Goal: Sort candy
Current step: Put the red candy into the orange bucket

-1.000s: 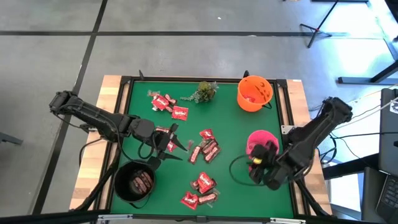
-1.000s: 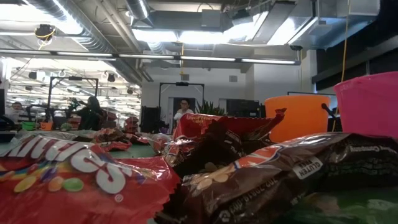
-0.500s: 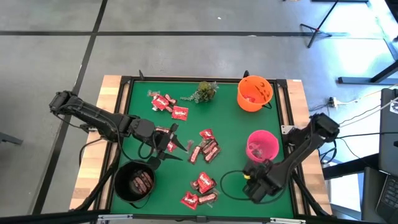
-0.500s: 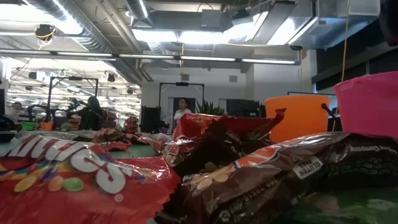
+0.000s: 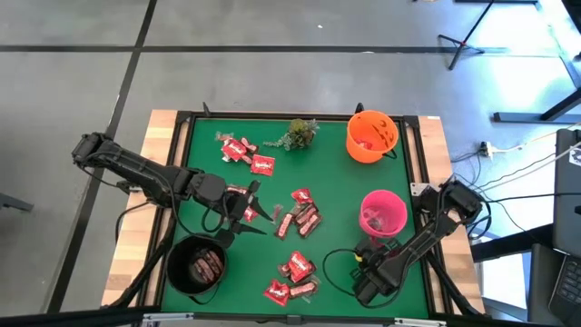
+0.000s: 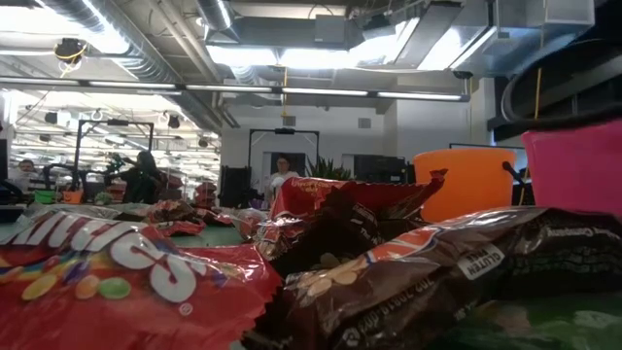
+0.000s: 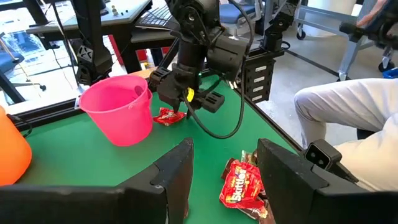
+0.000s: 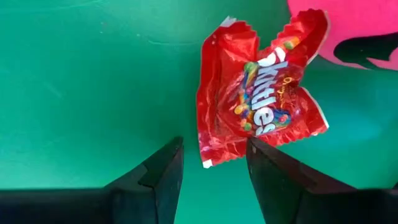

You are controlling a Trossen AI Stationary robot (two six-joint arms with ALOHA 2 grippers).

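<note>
Candy lies in three loose groups on the green mat: in the middle (image 5: 300, 218), at the near edge (image 5: 290, 277) and at the far left (image 5: 245, 150). One red Skittles packet (image 8: 261, 106) lies flat on the mat beside the pink bowl (image 5: 383, 213). My right gripper (image 8: 211, 155) points down just over the packet's near edge, open, its fingers clear of it; the left wrist view shows this gripper (image 7: 177, 106) beside the bowl. My left gripper (image 5: 250, 207) hovers open over the middle candy, with a red packet (image 7: 245, 186) on the mat below its fingers.
A black bowl (image 5: 195, 263) with dark candy stands at the near left, and an orange bowl (image 5: 370, 136) with red candy at the far right. A green sprig (image 5: 301, 133) lies at the far edge. A raised dark rim (image 5: 272, 115) frames the mat. A seated person's leg (image 7: 348, 118) shows beyond the table.
My right gripper has come down and toward the table's near edge, off the pink bowl, tipping from a slant until it points almost straight down over the red packet. The bowl now shows whole from above. My left arm has kept still.
</note>
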